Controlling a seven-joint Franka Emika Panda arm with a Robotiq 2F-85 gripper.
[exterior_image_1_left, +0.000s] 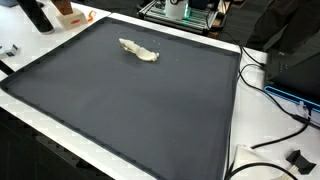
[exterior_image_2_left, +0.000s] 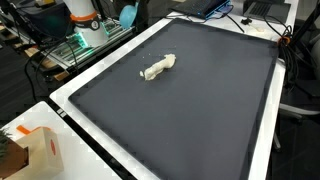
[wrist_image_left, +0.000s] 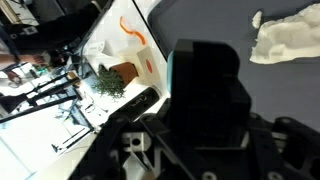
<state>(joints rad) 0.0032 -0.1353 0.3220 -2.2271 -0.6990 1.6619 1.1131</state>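
A crumpled white cloth (exterior_image_1_left: 138, 50) lies on the far part of a large dark mat (exterior_image_1_left: 130, 110); it also shows in the other exterior view (exterior_image_2_left: 157, 67). In the wrist view the cloth (wrist_image_left: 288, 38) is at the top right. My gripper's black body (wrist_image_left: 205, 110) fills the lower middle of the wrist view, well away from the cloth. Its fingertips are not visible, so I cannot tell whether it is open or shut. The gripper does not show in either exterior view.
The mat sits on a white table (exterior_image_2_left: 70, 110). A white box with orange marks (exterior_image_2_left: 40, 150) stands at a table corner, with a small plant (wrist_image_left: 108, 82) beside it. Cables (exterior_image_1_left: 270, 95) run along one side. The robot base (exterior_image_2_left: 85, 20) stands beyond the table edge.
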